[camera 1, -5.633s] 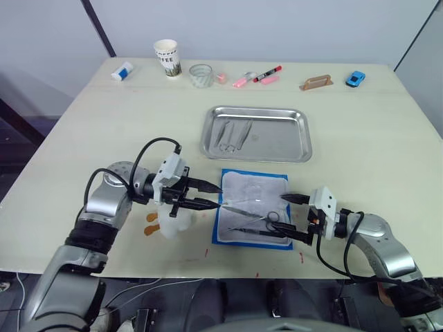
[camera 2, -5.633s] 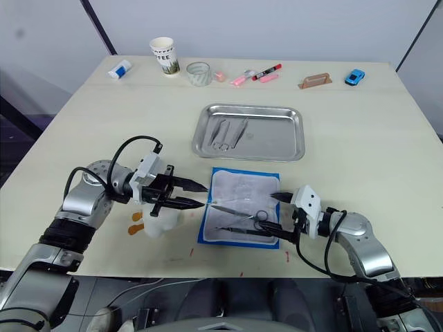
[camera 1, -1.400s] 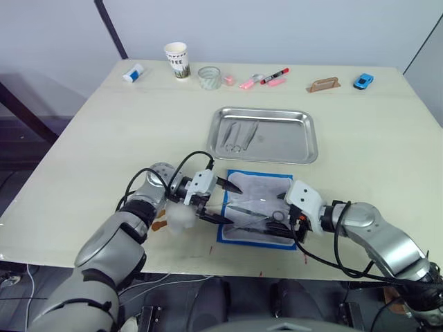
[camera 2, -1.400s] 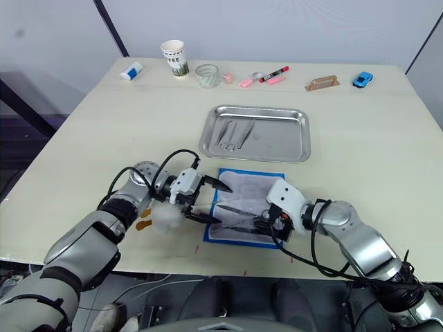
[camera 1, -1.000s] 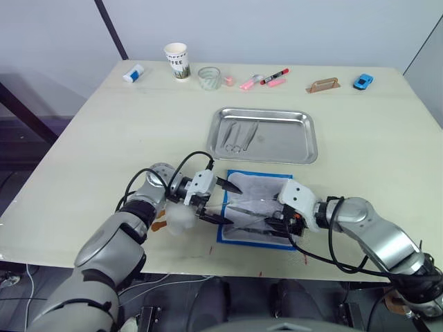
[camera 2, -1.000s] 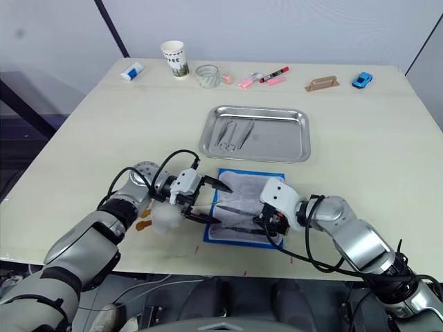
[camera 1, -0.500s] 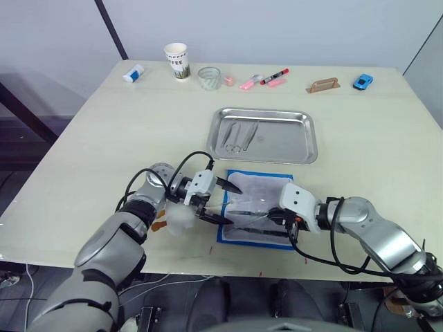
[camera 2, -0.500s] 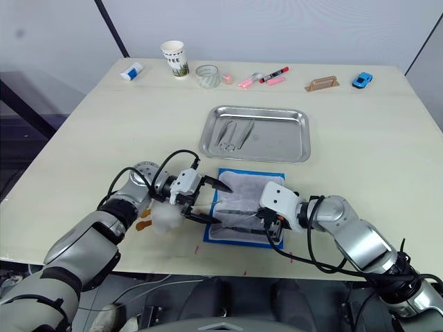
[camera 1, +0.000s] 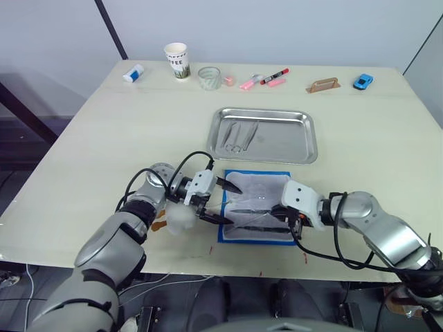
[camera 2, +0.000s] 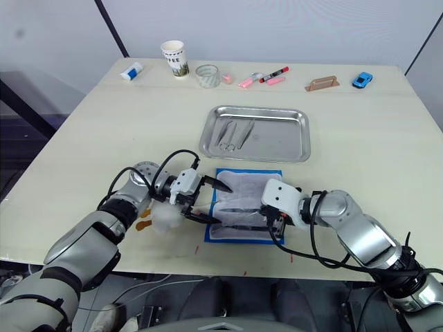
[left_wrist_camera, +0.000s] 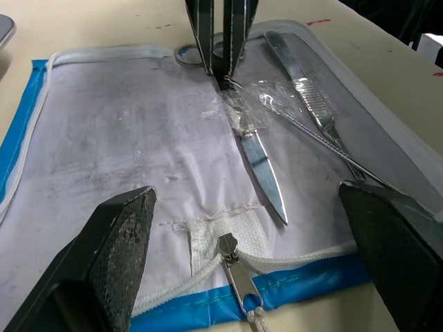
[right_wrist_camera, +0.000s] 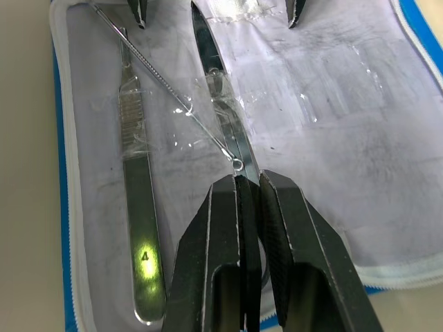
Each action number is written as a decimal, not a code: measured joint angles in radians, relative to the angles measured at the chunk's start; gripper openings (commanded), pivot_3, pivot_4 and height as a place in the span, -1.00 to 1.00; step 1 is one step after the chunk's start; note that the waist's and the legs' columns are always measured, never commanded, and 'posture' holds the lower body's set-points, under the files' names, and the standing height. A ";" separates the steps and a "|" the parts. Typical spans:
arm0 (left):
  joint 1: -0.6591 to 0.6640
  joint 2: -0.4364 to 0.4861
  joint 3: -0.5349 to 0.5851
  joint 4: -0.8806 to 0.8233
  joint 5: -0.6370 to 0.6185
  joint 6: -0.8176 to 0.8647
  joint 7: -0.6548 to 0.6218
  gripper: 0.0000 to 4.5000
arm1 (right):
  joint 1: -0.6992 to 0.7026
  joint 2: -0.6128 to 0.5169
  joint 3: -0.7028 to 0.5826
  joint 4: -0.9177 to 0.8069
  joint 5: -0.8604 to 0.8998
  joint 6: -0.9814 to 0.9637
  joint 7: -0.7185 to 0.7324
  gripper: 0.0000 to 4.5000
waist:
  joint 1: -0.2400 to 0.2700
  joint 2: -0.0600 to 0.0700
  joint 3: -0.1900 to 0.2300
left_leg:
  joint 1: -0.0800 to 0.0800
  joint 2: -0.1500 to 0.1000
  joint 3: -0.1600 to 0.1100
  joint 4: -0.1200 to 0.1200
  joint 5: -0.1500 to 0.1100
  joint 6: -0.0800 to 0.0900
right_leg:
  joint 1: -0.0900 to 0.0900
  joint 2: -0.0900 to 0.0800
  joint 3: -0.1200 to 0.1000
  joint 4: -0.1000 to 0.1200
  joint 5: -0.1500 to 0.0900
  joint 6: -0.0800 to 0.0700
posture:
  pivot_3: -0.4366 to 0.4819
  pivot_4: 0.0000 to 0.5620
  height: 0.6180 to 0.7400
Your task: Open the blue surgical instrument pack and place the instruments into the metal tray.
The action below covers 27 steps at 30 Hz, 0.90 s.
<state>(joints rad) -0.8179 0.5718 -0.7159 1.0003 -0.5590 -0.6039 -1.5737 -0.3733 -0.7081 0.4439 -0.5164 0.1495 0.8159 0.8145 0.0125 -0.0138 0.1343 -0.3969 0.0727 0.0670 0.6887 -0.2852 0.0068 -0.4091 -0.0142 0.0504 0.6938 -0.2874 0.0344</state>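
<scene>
Pack: we see the blue surgical instrument pack (camera 1: 255,207) lying open on the desk (camera 1: 104,131), at 6 o'clock from the metal tray (camera 1: 264,134).
Scissors: the scissors (right_wrist_camera: 223,111) lie lengthwise across the lining, blades toward our left gripper (camera 1: 226,200).
Right gripper (right_wrist_camera: 248,192): fingers closed on the scissors' handle end.
Left gripper: fingers spread wide, empty, at the pack's zipper edge.
Neighbours: a scalpel handle (right_wrist_camera: 138,187) and thin probe (right_wrist_camera: 163,93) lie beside the scissors; three instruments (camera 1: 237,135) are in the tray.

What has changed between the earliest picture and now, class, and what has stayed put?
The right gripper moved in over the open blue fabric instrument pack and closed on the silver scissors. The open left gripper shifted to the pack's edge. The shiny metal tray and instruments inside it are unchanged.
</scene>
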 measured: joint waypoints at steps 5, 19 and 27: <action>0.000 -0.001 0.000 0.000 0.000 0.000 0.000 1.00 | -0.006 -0.001 0.003 -0.009 -0.007 0.010 0.002 -0.91 | 0.000 0.000 0.000 | 0.000 0.000 0.000 0.000 0.000 0.000 | 0.000 0.000 0.000 0.000 0.000 0.000 | -0.05 -0.47 0.64; 0.008 -0.048 0.020 -0.005 0.009 0.028 -0.001 1.00 | -0.006 0.018 0.014 -0.007 -0.024 0.010 -0.003 -0.91 | -0.001 -0.001 0.000 | -0.001 0.000 0.000 0.000 0.000 0.000 | -0.001 0.000 0.000 0.000 0.000 0.000 | -0.05 -0.47 0.64; 0.010 -0.058 0.041 0.000 0.030 0.028 -0.002 1.00 | -0.007 0.033 0.019 0.000 -0.024 0.012 -0.010 -0.91 | 0.001 -0.001 0.001 | -0.002 0.000 0.000 0.000 0.000 0.000 | -0.001 0.000 0.000 -0.001 0.000 0.000 | -0.05 -0.47 0.64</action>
<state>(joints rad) -0.8083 0.5136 -0.6752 1.0002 -0.5289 -0.5763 -1.5759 -0.3805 -0.6746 0.4631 -0.5165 0.1258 0.8278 0.8047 0.0135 -0.0146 0.1348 -0.3984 0.0726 0.0668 0.6885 -0.2852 0.0069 -0.4098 -0.0144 0.0500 0.6932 -0.2874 0.0344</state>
